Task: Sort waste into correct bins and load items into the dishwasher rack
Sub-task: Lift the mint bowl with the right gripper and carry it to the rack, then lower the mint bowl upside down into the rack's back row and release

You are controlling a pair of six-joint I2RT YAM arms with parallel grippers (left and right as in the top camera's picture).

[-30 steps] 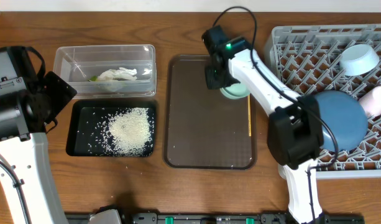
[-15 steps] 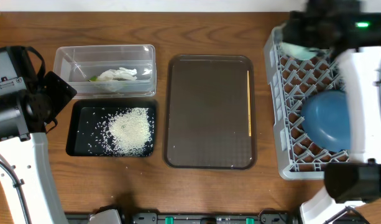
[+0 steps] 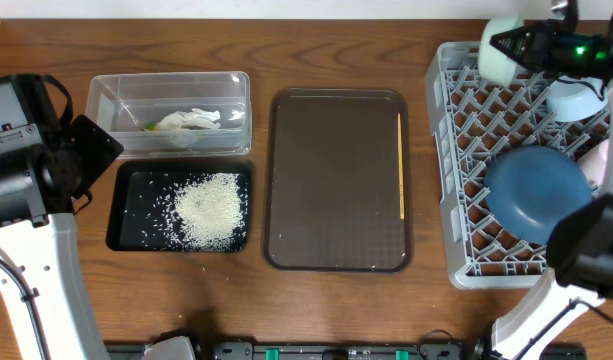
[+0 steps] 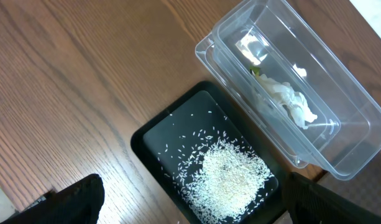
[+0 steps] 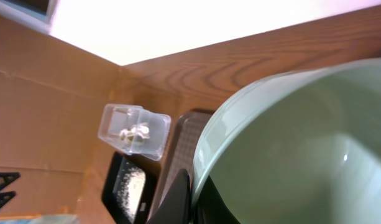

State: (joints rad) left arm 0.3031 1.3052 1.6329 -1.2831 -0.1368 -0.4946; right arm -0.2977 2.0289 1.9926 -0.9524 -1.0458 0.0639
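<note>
Rice (image 3: 211, 208) lies in tray (image 3: 131, 185), tissue (image 3: 191, 121) in tub (image 3: 121, 105) behind it.

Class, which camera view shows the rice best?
Left wrist: the rice lies close up, grains distinct, in the black tray. Overhead shows it whole but smaller; right wrist only a distant pale smudge.

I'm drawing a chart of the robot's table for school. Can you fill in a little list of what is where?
clear tub: holds the tissue and the wrapper
black tray: holds the rice
rack: dark blue bowl and light blue bowl sit in it
right pincer: shut on the pale green bowl, over the rack's far edge
left pincer: open, holding nothing, beside the two bins
</note>
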